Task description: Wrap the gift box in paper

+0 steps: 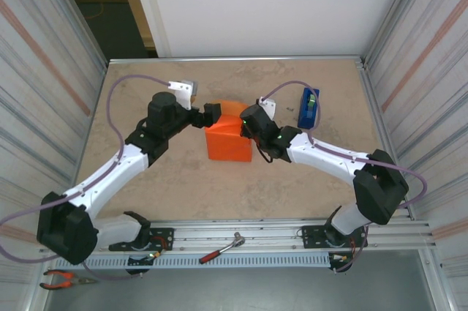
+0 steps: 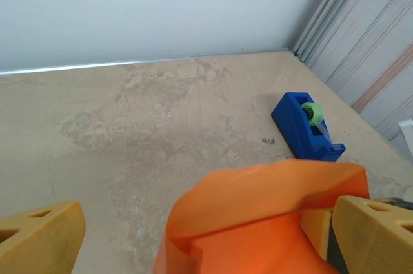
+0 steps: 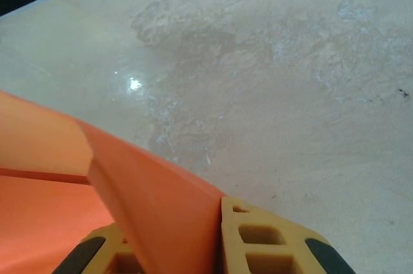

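The orange paper point(image 1: 228, 141) is folded up into a tent-like bundle in the middle of the table. The gift box is hidden under it. My left gripper point(image 1: 212, 115) is at the bundle's far-left top corner. In the left wrist view it point(image 2: 206, 238) stands wide open, with a raised fold of the paper point(image 2: 258, 222) between its two yellow fingers point(image 2: 39, 238) and touching neither pad firmly. My right gripper point(image 1: 252, 124) is at the bundle's right top edge. In the right wrist view it point(image 3: 174, 248) is shut, pinching a flap of the paper point(image 3: 155, 203).
A blue tape dispenser point(image 1: 308, 107) with green tape stands to the right of the bundle, seen too in the left wrist view point(image 2: 308, 126). Corrugated walls enclose the table point(image 1: 183, 186) on both sides. A red-handled tool point(image 1: 223, 247) lies on the front rail, and pliers point(image 1: 62, 279) at the lower left.
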